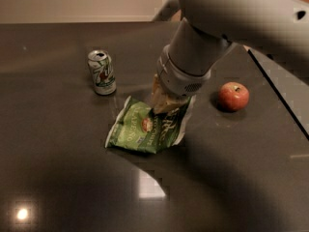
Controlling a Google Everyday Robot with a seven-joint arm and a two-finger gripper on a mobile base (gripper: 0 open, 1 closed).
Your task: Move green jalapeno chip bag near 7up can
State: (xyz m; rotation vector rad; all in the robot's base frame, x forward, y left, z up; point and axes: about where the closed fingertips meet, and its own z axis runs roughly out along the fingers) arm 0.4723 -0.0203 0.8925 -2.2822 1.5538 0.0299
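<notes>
Your pincer (166, 99) sits low over the dark worktop (58, 168), just right of centre, clamped on the far edge of the green jalapeno chip bag (140, 129); that edge is bunched up into it while the near end hangs down toward the worktop; the 7up can (102, 72) stands upright near the bag's far left corner, not touching it; a red apple (233, 96) rests to the right of the arm.

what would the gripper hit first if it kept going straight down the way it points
The chip bag: the gripper sits at its top edge, apparently touching it, with the table underneath.
</notes>
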